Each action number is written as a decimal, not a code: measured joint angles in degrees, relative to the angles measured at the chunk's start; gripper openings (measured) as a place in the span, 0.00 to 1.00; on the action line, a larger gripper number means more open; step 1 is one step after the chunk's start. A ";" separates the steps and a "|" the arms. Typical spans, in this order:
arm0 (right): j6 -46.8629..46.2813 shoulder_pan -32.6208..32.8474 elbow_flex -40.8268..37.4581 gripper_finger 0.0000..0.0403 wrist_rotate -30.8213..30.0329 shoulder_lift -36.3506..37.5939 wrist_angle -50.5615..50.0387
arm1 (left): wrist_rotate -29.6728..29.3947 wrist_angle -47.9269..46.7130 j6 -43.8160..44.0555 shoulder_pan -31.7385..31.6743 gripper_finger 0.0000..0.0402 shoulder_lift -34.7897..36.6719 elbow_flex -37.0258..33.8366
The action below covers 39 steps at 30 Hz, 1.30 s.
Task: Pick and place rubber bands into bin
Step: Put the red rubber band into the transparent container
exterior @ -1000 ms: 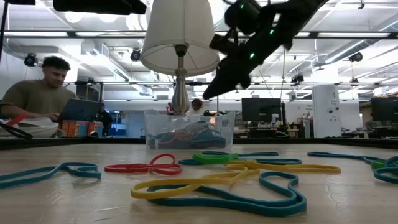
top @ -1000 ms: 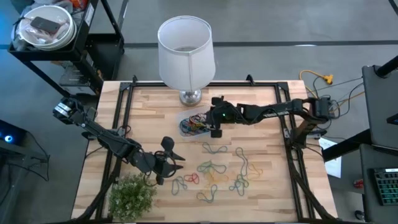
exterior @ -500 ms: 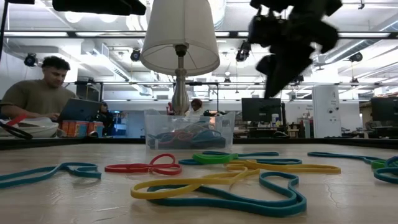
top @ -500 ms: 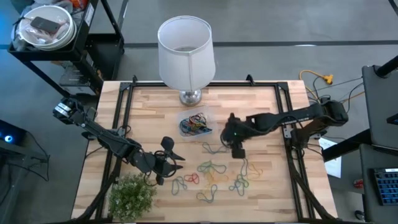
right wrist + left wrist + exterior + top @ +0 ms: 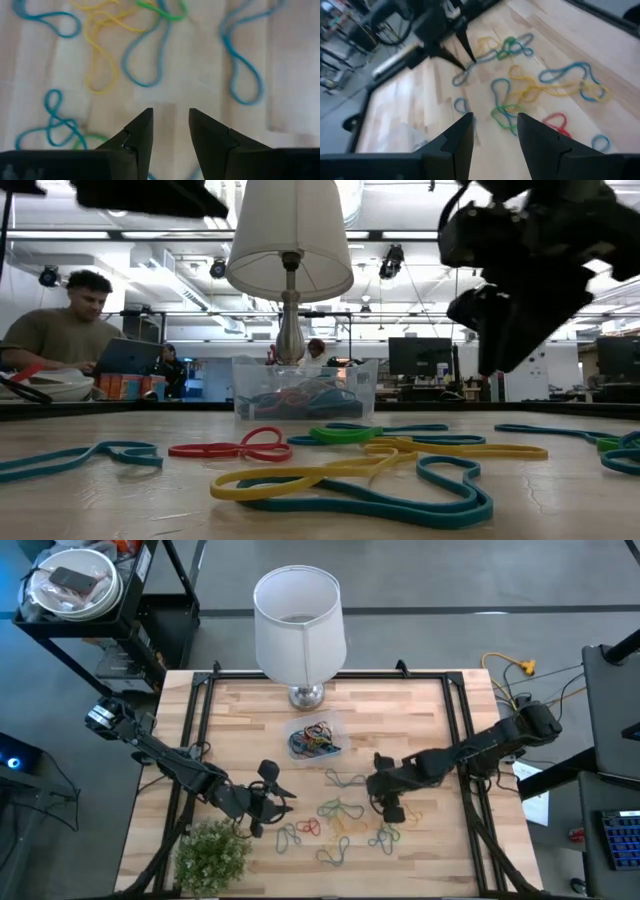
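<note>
Many loose rubber bands (image 5: 345, 815) in blue, yellow, green and red lie flat on the wooden table, shown close in the low view (image 5: 350, 470). The see-through bin (image 5: 293, 732) stands behind them near the lamp foot and holds several bands (image 5: 300, 395). My right gripper (image 5: 393, 811) hovers open, pointing down over the right part of the pile; its wrist view shows bare wood between the fingers (image 5: 170, 127), with blue and yellow bands (image 5: 140, 55) beyond. My left gripper (image 5: 283, 798) waits open by the pile's left side (image 5: 495, 132).
A white lamp shade (image 5: 298, 620) on a metal foot stands at the table's far edge behind the bin. A green plant (image 5: 212, 855) sits at the near left corner beside my left arm. Dark rails (image 5: 190, 740) frame the table. A person (image 5: 60, 330) sits beyond the table.
My right gripper has swung away from above the bin, toward the table's near edge and to the right, and has come down over the right part of the loose bands. The bands and the bin have stayed in place.
</note>
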State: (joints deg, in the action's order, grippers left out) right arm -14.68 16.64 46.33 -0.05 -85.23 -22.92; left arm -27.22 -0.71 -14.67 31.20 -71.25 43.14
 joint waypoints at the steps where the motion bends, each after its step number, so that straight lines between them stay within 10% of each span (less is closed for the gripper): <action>1: -0.18 0.66 -0.70 0.29 0.02 0.00 1.01 | 0.69 -0.13 0.69 0.00 0.34 -0.02 -0.52; 39: -0.24 2.63 -5.78 0.23 -0.11 -0.02 7.44 | 27.28 1.04 11.85 -13.45 0.34 -31.15 10.27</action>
State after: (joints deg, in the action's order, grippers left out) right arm -14.92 19.27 40.56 -0.16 -85.25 -15.47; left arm 0.05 0.33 -2.82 17.75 -102.39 53.41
